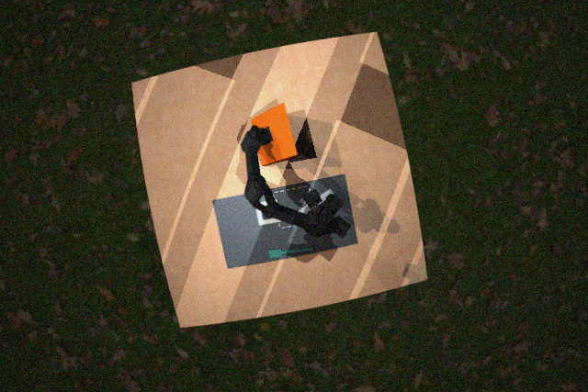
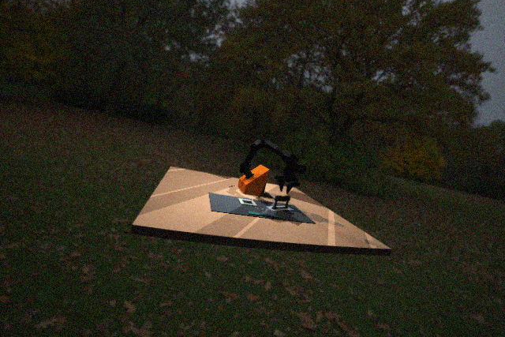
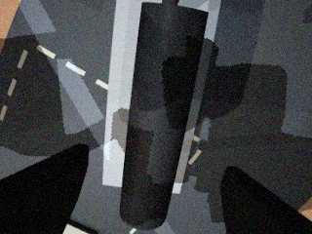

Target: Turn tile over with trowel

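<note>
Left of centre on the mat (image 1: 237, 236) (image 2: 228, 204) (image 3: 29, 141) lies the white-bordered tile (image 1: 260, 219) (image 2: 241, 200). Further right, the exterior view shows what the top view hides: the gripper (image 1: 327, 208) (image 2: 284, 191) (image 3: 156, 167), partly open and empty, above the black handle (image 1: 311, 197) (image 2: 282, 197) (image 3: 163, 117).

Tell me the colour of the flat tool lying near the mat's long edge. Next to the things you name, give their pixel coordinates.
Teal green, the tool (image 1: 275, 253) (image 2: 256, 213); the top view shows it best.

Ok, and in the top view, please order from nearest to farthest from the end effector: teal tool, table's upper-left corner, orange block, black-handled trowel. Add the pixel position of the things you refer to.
1. Black-handled trowel (image 1: 311, 197) (image 2: 281, 198) (image 3: 163, 117): right beside it.
2. Teal tool (image 1: 275, 253) (image 2: 256, 212): mat's lower edge.
3. Orange block (image 1: 283, 128) (image 2: 259, 180): above the mat.
4. Table's upper-left corner (image 1: 137, 86) (image 2: 172, 170): far off.
</note>
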Available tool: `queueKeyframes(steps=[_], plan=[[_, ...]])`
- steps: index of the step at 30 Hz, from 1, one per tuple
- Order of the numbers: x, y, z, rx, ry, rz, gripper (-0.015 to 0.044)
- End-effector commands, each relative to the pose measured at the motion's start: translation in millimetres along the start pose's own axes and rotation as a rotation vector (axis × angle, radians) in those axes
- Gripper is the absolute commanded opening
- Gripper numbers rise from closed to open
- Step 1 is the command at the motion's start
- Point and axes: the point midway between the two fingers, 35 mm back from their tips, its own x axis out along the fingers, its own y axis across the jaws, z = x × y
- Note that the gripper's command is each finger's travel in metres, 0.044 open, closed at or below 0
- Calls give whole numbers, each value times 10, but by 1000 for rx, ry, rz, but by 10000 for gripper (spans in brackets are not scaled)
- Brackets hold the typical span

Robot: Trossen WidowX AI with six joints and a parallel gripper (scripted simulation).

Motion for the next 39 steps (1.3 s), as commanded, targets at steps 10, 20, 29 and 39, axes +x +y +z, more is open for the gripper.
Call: queueKeyframes(steps=[10,20,29,39], plan=[[-77,-23,40,95,-12,-28,300],[-4,-76,133,334,-52,-96,300],[50,-116,215,555,-102,-153,300],[97,-153,300,813,-176,-211,300]])
